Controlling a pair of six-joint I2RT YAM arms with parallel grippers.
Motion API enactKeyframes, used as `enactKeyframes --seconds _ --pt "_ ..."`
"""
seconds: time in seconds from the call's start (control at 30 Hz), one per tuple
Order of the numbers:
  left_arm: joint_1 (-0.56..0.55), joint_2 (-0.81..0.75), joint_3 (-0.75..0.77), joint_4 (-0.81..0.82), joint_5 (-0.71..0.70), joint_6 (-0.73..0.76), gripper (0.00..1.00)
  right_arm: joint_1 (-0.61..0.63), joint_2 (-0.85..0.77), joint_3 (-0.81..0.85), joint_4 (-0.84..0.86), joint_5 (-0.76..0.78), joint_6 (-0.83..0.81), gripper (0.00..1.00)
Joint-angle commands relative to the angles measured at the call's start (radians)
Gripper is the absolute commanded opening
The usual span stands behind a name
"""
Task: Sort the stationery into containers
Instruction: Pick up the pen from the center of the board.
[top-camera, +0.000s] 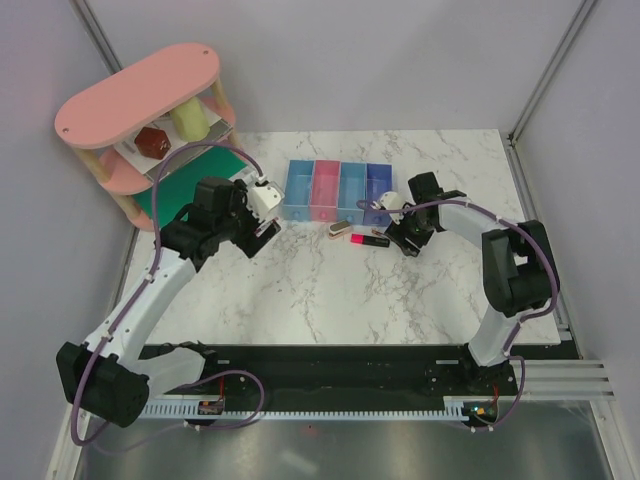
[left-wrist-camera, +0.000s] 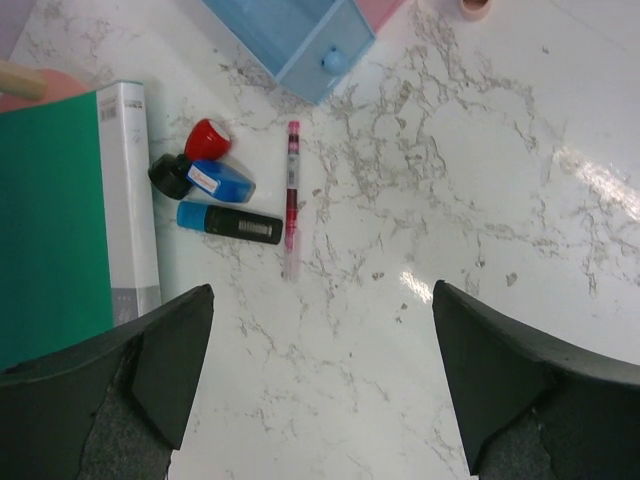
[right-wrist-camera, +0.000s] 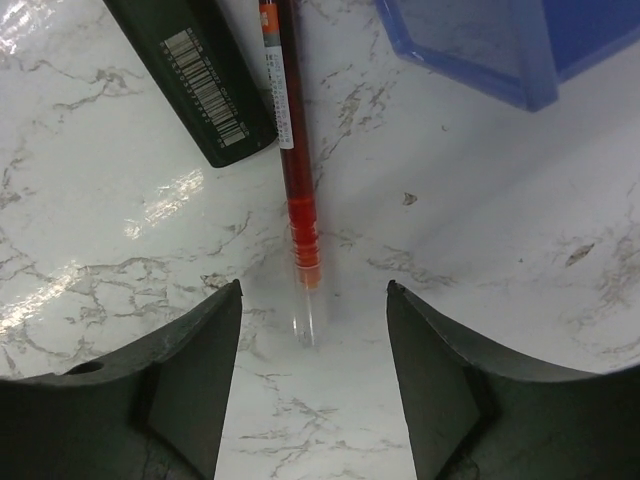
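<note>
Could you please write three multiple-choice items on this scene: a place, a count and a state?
1. Where is the thin red pen by the right gripper? A. In a bin. B. On the table, tip between its jaws. C. Lifted off the table.
2. How many bins form the row? A. Two. B. Four. C. Six.
3. How do the left gripper's jaws stand? A. Open, empty. B. Shut on a pen. C. Shut, empty.
Key: 1 B, its clear tip rests on marble between the jaws; 2 B, light blue, pink, light blue, violet-blue; 3 A, bare table shows between them.
</note>
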Motion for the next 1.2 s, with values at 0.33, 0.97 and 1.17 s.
enactKeyframes --seconds 0.33,0.97,1.17 --pt "-0.002 -0.083 -0.005 -0.153 -0.026 0.114 0.99 0.008 0.087 -0.005 0.041 -0.033 0.006 0.37" --pt "-0.002 -0.072 0.057 -0.166 -0.015 0.119 1.00 0.020 -0.317 -0.137 -0.116 -0.100 0.265 0.00" --pt "-0.004 -0.060 0.077 -0.195 -0.004 0.111 0.99 0.020 -0.341 0.021 -0.082 -0.188 0.411 0.00"
